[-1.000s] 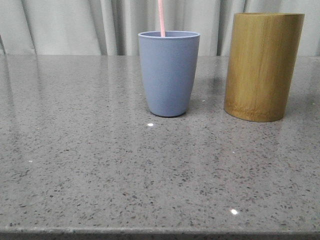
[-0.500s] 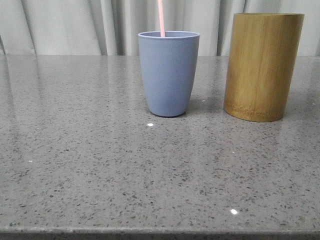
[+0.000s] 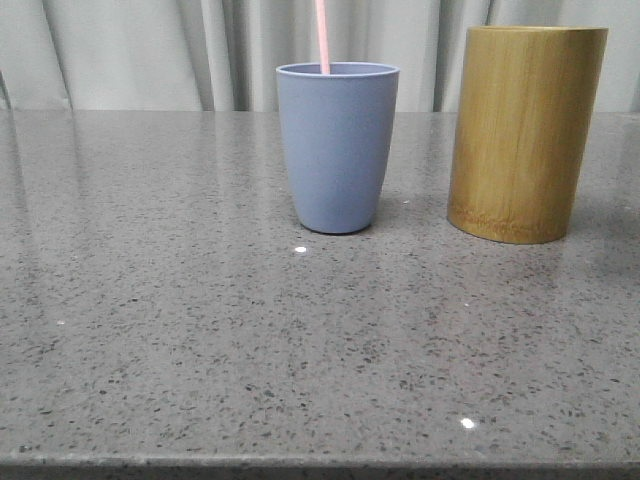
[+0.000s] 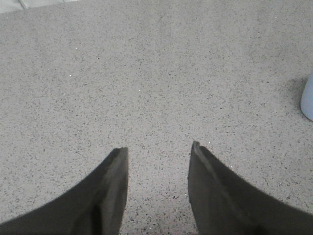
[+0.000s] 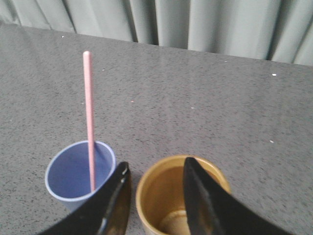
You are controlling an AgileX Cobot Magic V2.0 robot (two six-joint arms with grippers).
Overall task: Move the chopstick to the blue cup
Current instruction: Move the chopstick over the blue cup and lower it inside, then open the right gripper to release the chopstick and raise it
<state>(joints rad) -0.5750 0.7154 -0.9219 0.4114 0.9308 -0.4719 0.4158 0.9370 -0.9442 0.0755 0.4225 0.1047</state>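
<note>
The blue cup stands upright mid-table, with the pink chopstick standing in it and rising out of the front view. From the right wrist view the chopstick leans inside the cup. My right gripper is open and empty, high above the bamboo cylinder, beside the cup. My left gripper is open and empty over bare countertop; the cup's edge shows off to one side. Neither gripper shows in the front view.
A tall tan bamboo cylinder stands right of the cup; it looks empty inside. The grey speckled countertop runs to a front edge near the camera. Pale curtains hang behind.
</note>
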